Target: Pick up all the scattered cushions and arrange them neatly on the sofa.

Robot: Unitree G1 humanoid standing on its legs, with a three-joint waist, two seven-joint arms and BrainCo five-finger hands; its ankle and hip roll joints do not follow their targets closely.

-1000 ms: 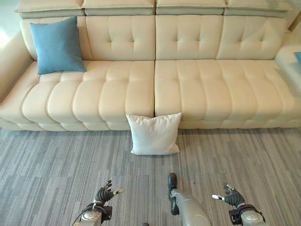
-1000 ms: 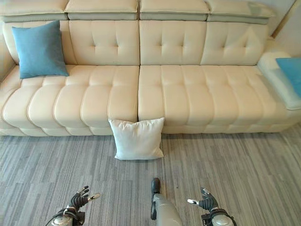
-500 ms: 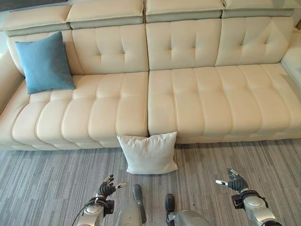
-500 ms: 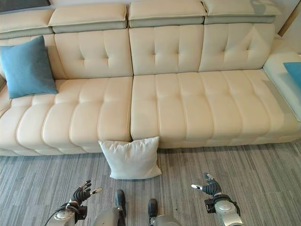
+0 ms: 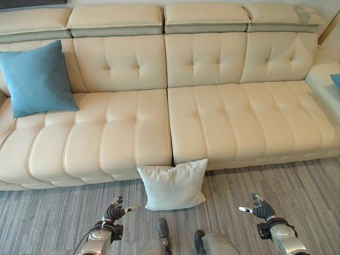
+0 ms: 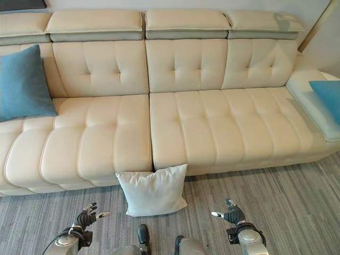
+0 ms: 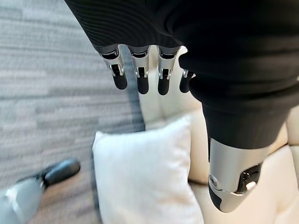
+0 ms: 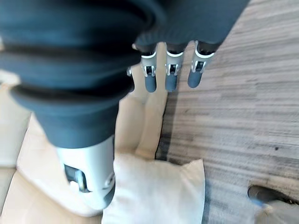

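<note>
Low in the middle of the left eye view: white cushion (image 5: 173,185) on the grey striped carpet (image 5: 48,218), propped upright against the front of the cream sofa (image 5: 138,127), right under the seam between the two seat sections. Leaning there, likely because fallen or dropped off the seat edge; clearly the one still to be collected.

Upper left of the frame: blue cushion (image 5: 36,79) standing against the backrest in the sofa's corner, already where a tidy cushion belongs. Far right edge of the right eye view: second blue cushion (image 6: 325,100) lying flat on the side section, probably in need of straightening later.

Bottom left of the frame: left hand (image 5: 112,211), fingers straight and spread, thumb out to the side, gripping nothing. Bottom right: right hand (image 5: 259,209), likewise relaxed and empty. Both wrist views confirm it, with fingers (image 7: 138,79) held straight to either side of the white cushion and nothing between them and the thumb.

Hands held one on each side of the white cushion, near but not touching, palms roughly facing inward: a sensible stance for a two-handed squeeze, since a soft, wide cushion gives little for one hand to pinch. Judged as the approach stage, with lifting not yet begun.
</note>
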